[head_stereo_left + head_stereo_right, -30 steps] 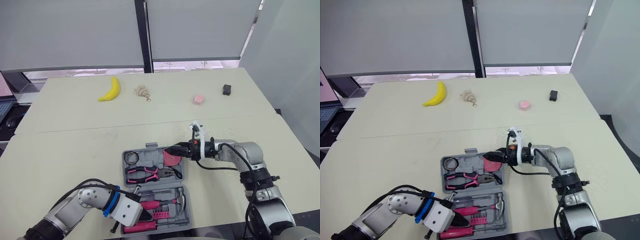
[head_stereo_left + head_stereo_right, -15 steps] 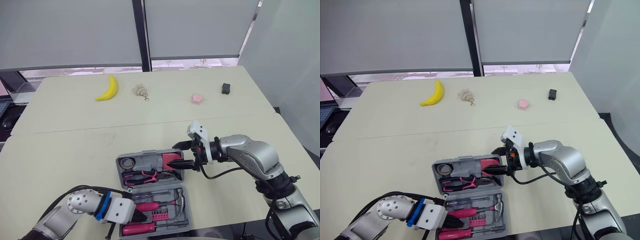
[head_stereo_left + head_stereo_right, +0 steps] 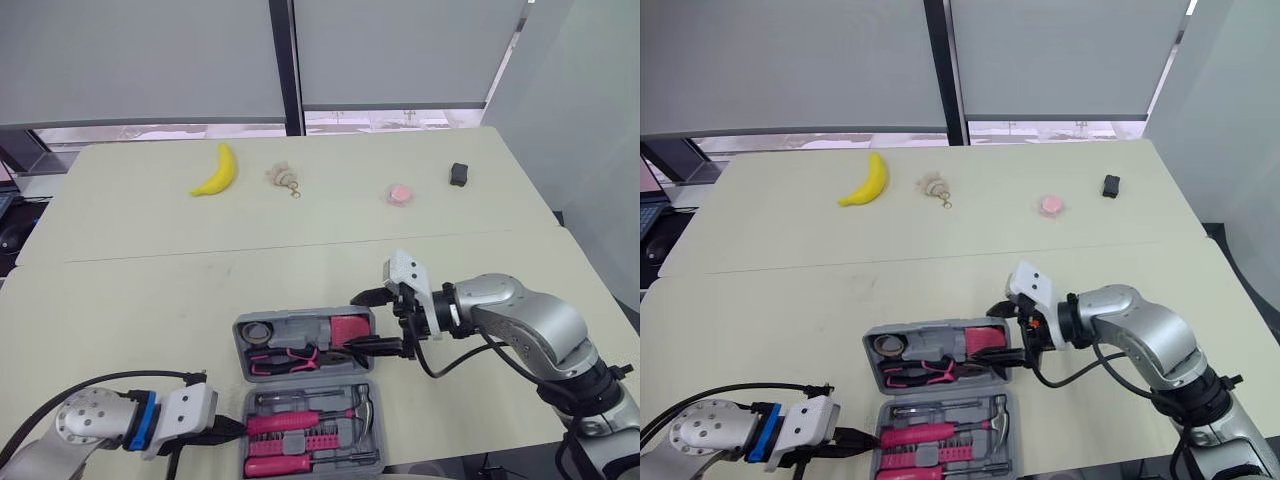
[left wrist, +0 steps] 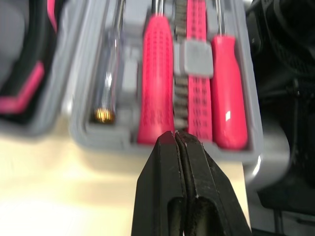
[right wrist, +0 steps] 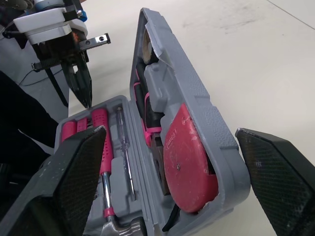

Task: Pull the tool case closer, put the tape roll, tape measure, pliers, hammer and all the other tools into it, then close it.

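At the near left, the left pincer [image 3: 226, 428] lies low over the desk [image 3: 150, 280] with its two black fingers pressed together and nothing between them. Its tip points at the left end of the tool case [image 3: 300, 317] and sits just beside the rim; the left wrist view shows it in front of the pink handles packed there. The grey case lies open near the front edge of the desk, in the middle. Its near half lies flat and holds a hammer [image 3: 362, 404] with a chrome head, a pink-handled screwdriver [image 3: 270, 465] and a row of small bits. The far half, the lid, is tilted up from the base in the right wrist view and carries the tape roll [image 3: 255, 331] at its left end, the pink-handled pliers [image 3: 285, 357] along its front and the pink tape measure [image 3: 345, 330] at its right end. The right pincer [image 3: 355, 323] reaches in from the right with its fingers spread wide, one along the far side of the lid's right end and one along the near side; whether they touch the lid I cannot tell. Along the far side of the desk, well apart from the case, lie a banana [image 3: 218, 172], a small beige object [image 3: 284, 180], a pink round object [image 3: 399, 195] and a small black object [image 3: 458, 174].
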Tool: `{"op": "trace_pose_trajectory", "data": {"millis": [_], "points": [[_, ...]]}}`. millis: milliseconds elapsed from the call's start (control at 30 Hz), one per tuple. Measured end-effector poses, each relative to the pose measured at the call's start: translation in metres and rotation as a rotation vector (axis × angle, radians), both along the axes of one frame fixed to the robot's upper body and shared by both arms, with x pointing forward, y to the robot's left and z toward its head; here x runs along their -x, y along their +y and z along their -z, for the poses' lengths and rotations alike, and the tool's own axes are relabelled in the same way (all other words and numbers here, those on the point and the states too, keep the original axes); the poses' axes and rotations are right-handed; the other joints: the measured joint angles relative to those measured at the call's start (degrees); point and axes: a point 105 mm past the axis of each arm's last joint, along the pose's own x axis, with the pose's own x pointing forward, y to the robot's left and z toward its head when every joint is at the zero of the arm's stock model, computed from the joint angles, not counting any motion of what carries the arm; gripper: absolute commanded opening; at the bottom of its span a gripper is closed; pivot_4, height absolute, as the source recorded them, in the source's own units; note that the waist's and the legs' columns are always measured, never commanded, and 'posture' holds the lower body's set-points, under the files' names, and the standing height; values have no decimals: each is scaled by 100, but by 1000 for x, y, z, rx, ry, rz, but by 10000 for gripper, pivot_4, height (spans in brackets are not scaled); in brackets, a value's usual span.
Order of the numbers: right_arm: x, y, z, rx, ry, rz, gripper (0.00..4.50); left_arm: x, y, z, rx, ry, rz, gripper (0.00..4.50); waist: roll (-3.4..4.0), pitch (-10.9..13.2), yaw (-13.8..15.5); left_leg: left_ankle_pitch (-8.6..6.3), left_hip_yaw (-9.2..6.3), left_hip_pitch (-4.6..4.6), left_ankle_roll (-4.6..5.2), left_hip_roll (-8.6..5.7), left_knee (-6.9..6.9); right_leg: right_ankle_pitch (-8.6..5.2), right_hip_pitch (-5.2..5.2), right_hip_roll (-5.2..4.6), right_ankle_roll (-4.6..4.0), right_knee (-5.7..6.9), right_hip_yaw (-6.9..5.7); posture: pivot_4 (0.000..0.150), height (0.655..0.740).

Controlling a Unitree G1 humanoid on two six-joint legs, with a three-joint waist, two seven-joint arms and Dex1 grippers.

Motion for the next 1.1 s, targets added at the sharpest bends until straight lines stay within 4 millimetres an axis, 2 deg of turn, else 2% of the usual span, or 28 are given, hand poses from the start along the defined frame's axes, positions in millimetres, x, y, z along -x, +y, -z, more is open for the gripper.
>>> {"op": "trace_pose_trajectory", "data": {"millis": [167, 367, 533, 600, 733, 867, 967, 1067, 1100], "points": [[8, -1, -3, 22, -28, -47, 44803, 0, 10, 4, -8, 13, -65, 0, -3, 2, 14, 0, 4, 1, 0, -1, 0, 0, 2, 0, -1, 1, -3, 1500, 7400], [34, -1, -12, 38, -61, -155, 44803, -4, 28, 10, -24, 47, -199, 0, -7, 1, 17, 0, 4, 1, 0, -1, 1, 0, 3, 2, -1, 2, -5, 1500, 7400], [72, -5, -12, 69, -34, -270, 44803, -7, 45, 14, -49, 62, -288, 0, -10, 0, 31, 0, 1, 1, 0, -3, 1, 0, 5, 1, -1, 2, -7, 1500, 7400], [89, -13, -9, 103, 0, -306, 44803, -8, 48, 15, -51, 67, -313, 0, -14, -2, 37, 0, 1, 3, 0, -6, 3, 1, 8, 1, 0, 2, -7, 1500, 7400], [106, -33, -11, 164, 52, -316, 44803, -11, 49, 15, -52, 69, -329, 0, -19, -3, 56, 0, 2, 7, 0, -8, 5, 3, 14, 0, 5, 2, -8, 1500, 7400], [106, -55, -9, 236, 82, -248, 44803, -16, 51, 12, -55, 46, -344, 0, -35, -12, 55, 1, 3, 13, -1, -6, 9, 7, 19, -2, 10, 3, -7, 1500, 7400], [88, -66, 5, 292, 3, -152, 44803, -17, 49, 12, -56, 41, -344, 0, -57, -25, 41, 1, 2, 14, -1, -4, 16, 11, 19, -2, 9, 4, -5, 1500, 7400], [68, -71, 28, 355, -90, -79, 38863, -17, 42, 9, -59, 30, -317, 0, -62, -28, 38, 2, 6, 12, -2, -5, 22, 13, 17, -2, 11, 5, -3, 1500, 7400], [64, -71, 36, 368, -120, -74, 35131, -17, 39, 8, -61, 24, -305, 0, -61, -28, 40, 2, 7, 12, -2, -6, 21, 13, 17, -1, 11, 6, -1, 1500, 7400]]}}
